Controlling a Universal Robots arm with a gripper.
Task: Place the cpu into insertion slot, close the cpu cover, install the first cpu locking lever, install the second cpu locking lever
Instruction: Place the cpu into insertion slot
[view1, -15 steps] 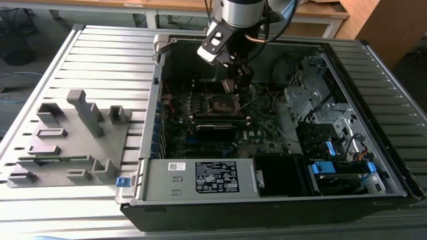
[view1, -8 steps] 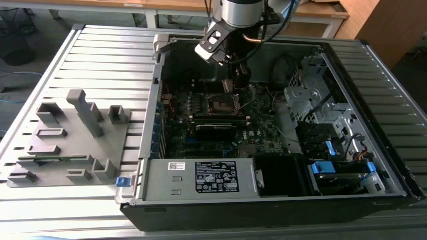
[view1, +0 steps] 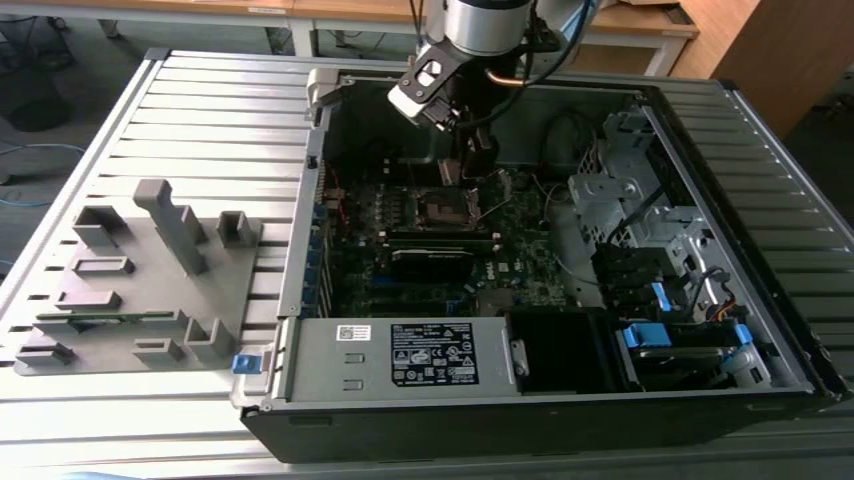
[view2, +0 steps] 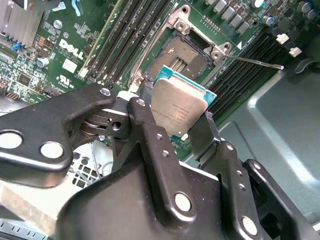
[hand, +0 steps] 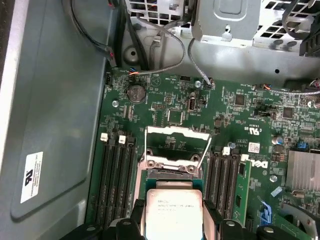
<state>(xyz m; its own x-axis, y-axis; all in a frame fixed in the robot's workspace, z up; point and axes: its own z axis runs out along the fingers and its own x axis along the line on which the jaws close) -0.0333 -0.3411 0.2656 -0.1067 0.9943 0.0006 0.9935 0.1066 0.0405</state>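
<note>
None of four steps is completed: the flat square grey-metal cpu (view2: 181, 107) is clamped in the black hand (view2: 175, 120) close to the dark silver-rimmed insertion slot (view2: 182, 60), the thin silver cpu cover (hand: 175, 131) raised.

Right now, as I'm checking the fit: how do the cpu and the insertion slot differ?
The cpu is gripped in the tool, not yet seated; the insertion slot lies empty on the motherboard. The cpu's top is pale grey metal; the insertion slot is dark inside a silver rim. Both are square and look similar in width.
</note>
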